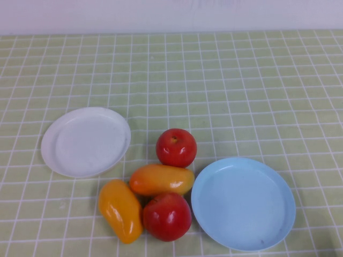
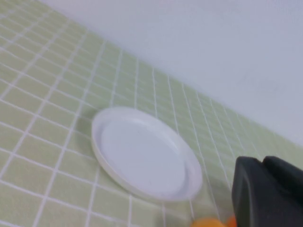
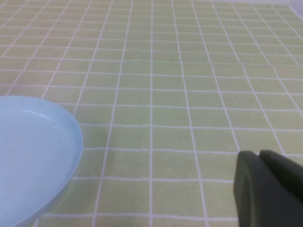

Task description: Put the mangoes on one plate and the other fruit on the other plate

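Note:
Two orange-yellow mangoes lie on the cloth between the plates, one crosswise and one nearer the front left. One red apple sits behind them and another in front, touching both. The white plate at the left and the light blue plate at the right hold nothing. Neither arm shows in the high view. My left gripper is shut and empty, above the cloth near the white plate and a mango edge. My right gripper is shut and empty, beside the blue plate.
A green cloth with a white grid covers the table, and a pale wall runs along its far edge. Bare cloth stretches behind the plates and fruit.

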Robot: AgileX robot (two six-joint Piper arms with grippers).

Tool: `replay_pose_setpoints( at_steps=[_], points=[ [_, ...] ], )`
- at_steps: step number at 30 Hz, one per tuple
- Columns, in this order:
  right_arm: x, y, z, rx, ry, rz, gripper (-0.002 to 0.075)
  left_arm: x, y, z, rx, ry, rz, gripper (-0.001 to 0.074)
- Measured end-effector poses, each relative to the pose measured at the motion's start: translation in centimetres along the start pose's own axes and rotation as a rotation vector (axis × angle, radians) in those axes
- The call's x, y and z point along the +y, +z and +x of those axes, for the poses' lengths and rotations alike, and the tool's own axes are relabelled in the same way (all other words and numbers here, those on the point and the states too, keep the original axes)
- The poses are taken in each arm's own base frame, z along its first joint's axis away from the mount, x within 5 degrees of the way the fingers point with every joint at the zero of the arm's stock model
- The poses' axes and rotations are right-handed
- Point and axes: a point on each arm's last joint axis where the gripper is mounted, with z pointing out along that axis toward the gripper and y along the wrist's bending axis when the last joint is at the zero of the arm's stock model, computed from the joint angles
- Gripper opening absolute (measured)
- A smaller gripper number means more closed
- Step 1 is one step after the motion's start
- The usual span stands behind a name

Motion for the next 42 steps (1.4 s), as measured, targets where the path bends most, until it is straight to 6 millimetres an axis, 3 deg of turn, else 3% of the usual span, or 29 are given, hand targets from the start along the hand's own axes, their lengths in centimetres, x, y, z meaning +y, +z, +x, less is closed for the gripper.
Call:
replay_pose_setpoints(
  at_steps=[4, 10, 20, 24, 28, 33, 42],
  points=[
    [0.0, 0.0, 0.0, 0.000, 0.000, 0.000, -0.0016, -2.3, 0.1, -2.4, 0.194, 0.076, 0.000, 0.0001],
    [0.0, 0.0, 0.0, 0.000, 0.000, 0.000, -0.0015, -4.4, 2.3, -4.7, 0.536, 0.251, 0.001, 0.0001],
    [0.0, 0.0, 0.0, 0.000, 0.000, 0.000, -0.0016, -5.0, 8.5, -6.1, 0.817, 0.388, 0.077, 0.0001],
    [0.0, 0.0, 0.0, 0.000, 0.000, 0.000, -0.0016, -5.7, 10.6, -5.8, 0.878, 0.424, 0.136, 0.0001],
    [0.0, 0.0, 0.0, 0.000, 0.000, 0.000, -0.0015, -7.6, 12.1, -4.6, 0.929, 0.490, 0.227, 0.0001],
    [0.0, 0.0, 0.0, 0.000, 0.000, 0.000, -0.0016, -10.7, 13.6, -2.6, 1.029, 0.620, 0.306, 0.0001],
    [0.0, 0.0, 0.0, 0.000, 0.000, 0.000, -0.0016, -16.9, 14.6, 0.5, 1.142, 0.899, 0.421, 0.0001]
  ],
)
